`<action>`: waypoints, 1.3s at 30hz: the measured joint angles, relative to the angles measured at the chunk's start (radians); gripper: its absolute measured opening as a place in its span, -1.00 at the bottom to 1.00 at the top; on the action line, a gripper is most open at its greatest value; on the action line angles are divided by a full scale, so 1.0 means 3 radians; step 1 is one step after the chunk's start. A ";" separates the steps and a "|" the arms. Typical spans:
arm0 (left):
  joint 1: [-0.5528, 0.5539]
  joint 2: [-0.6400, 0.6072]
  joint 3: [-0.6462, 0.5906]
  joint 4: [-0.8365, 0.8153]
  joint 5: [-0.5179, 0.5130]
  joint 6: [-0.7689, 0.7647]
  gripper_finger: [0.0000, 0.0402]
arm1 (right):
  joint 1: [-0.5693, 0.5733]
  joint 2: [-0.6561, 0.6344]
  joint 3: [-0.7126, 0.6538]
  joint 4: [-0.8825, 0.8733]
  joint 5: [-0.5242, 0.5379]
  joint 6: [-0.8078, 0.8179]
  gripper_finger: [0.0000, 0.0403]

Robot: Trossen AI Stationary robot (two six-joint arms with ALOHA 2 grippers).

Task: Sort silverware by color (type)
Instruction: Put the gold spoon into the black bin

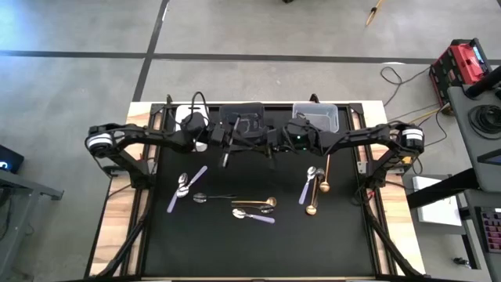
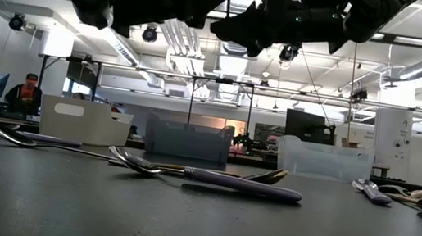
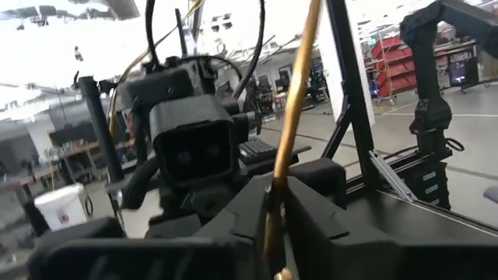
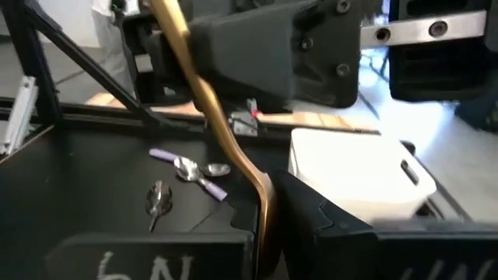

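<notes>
Both arms meet in the air at the back of the tabletop [image 1: 235,251], just in front of the dark bin [image 1: 243,116]. The left gripper [image 1: 227,145] and the right gripper [image 1: 274,145] face each other closely, with one gold utensil [image 4: 210,101] between them.

In the right wrist view the jaws of the right gripper [image 4: 261,225] are clamped tight on the lower part of this gold utensil, whose handle curves away towards the other arm's black housing. In the left wrist view the same gold shaft [image 3: 296,117] runs straight through the gap of the left gripper [image 3: 272,225]. Its jaws look only slightly parted around it, but I cannot tell whether they grip it or merely flank it.

The rest of the silverware lies flat on the dark mat, well below the grippers. On the left are two lilac-handled silver spoons. Near the middle lie a dark slim utensil [image 1: 211,197], a gold spoon [image 1: 254,202] and, just in front of it, a silver spoon with a lilac handle [image 1: 252,215]. On the right a lilac-handled spoon [image 1: 305,188] lies beside two gold pieces [image 1: 313,205].

A white bin [image 1: 190,117] and a clear bin [image 1: 317,116] flank the dark one along the back edge.
</notes>
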 joint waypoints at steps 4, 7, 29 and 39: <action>0.0056 -0.0070 0.0000 -0.0304 -0.0033 0.0024 -0.53 | 0.0003 -0.0132 0.0000 -0.0473 0.0188 0.0055 -0.92; 0.0138 -0.0128 -0.0003 -0.0515 -0.0057 0.0079 -0.32 | -0.0008 -0.0256 0.0034 -0.0996 0.0264 0.0156 -0.92; 0.0397 -0.0879 -0.0008 -0.1755 -0.0634 0.0695 0.06 | -0.0031 -0.0266 0.1252 -0.4522 0.1471 0.1043 -0.92; 0.0018 -0.0464 -0.0008 -0.1079 -0.0662 0.0582 0.06 | -0.0048 -0.0115 0.1261 -0.4572 0.1498 0.1329 -0.92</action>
